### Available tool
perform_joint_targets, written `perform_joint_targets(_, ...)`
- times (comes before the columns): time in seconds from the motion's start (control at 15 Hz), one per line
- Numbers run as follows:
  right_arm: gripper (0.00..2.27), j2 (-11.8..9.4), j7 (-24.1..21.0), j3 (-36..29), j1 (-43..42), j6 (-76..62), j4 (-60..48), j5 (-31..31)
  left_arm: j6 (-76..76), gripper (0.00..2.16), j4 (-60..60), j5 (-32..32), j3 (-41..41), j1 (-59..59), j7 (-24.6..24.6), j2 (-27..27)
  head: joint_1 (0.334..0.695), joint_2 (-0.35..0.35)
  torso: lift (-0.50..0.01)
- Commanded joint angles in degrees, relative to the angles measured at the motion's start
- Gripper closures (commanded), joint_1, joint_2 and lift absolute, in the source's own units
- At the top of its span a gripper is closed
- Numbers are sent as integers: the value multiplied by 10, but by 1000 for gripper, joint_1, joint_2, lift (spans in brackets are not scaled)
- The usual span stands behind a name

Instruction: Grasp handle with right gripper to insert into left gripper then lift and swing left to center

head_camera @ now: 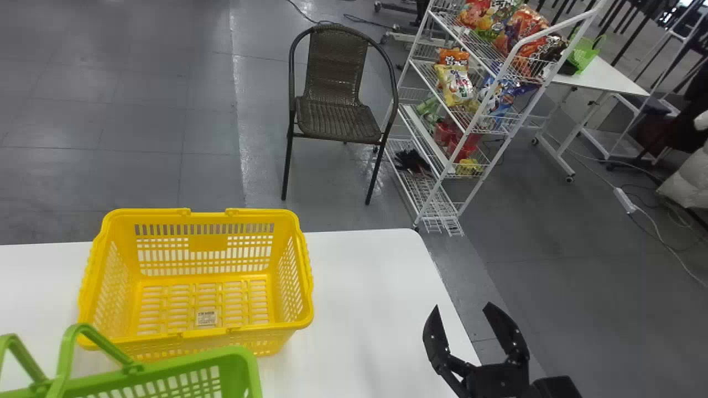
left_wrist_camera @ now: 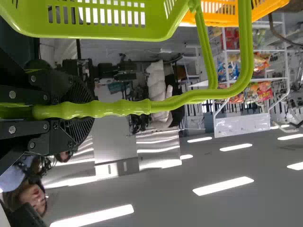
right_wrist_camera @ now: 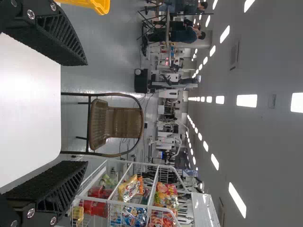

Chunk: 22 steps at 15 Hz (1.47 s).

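- Handover looks done: left pincer (left_wrist_camera: 90, 110) pinches the handle (left_wrist_camera: 118, 108); right pincer (head_camera: 462, 305) is spread, empty.
- Green basket (head_camera: 239, 355) sits near left, before the yellow one (head_camera: 271, 329); lift and swing seemingly remain.

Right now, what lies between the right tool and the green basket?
In the head view, a bare stretch of white table lies between the right tool and the green basket.

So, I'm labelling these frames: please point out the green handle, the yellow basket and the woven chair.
Green handle (left_wrist_camera: 124, 108), left wrist view, on its grip.
Yellow basket (head_camera: 207, 242), head view, on its far wall.
Woven chair (head_camera: 338, 120), head view, on its seat.
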Motion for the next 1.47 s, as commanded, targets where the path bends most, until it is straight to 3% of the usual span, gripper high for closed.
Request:
perform_joint_targets(0.0, 63, 0, 0, 0, 2, 6, -8, 0, 4, 1885, 5, -11, -29, -15, 4, -17, 695, -350, 0)
perform_joint_targets(0.73, 63, 7, 1, -13, 19, 4, -25, -13, 4, 1882, 15, -53, -142, -45, 40, -29, 695, -350, 0)
perform_joint_targets(1.4, 63, 15, 11, -27, 36, 6, -47, -25, 4, 1885, 22, -67, -160, -59, 42, -40, 695, -350, 0)
